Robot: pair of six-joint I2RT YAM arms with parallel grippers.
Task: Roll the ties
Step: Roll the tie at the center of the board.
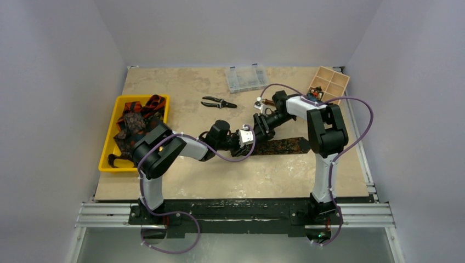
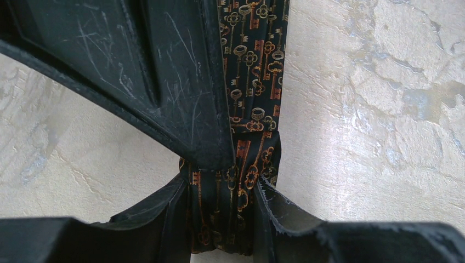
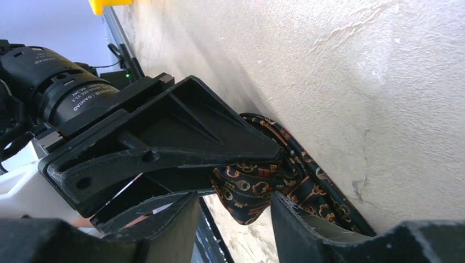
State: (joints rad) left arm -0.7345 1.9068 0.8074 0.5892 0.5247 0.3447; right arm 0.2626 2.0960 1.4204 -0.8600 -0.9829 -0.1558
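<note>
A black tie with orange key print (image 1: 285, 146) lies flat on the table, its left end rolled up. My left gripper (image 1: 248, 137) is shut on that rolled end; in the left wrist view the roll (image 2: 241, 181) is pinched in the gripper (image 2: 219, 219), and the flat tie runs away from it. My right gripper (image 1: 262, 127) is open just behind it. In the right wrist view the roll (image 3: 252, 186) hangs inside the gripper (image 3: 233, 227), touching only the right finger. More ties (image 1: 134, 123) lie heaped in a yellow tray (image 1: 107, 159).
Black-handled pliers (image 1: 218, 102) lie behind the grippers. A clear plastic box (image 1: 245, 78) stands at the back. A wooden compartment box (image 1: 329, 83) stands at the back right. The two grippers are close together, each one's finger filling the other's wrist view.
</note>
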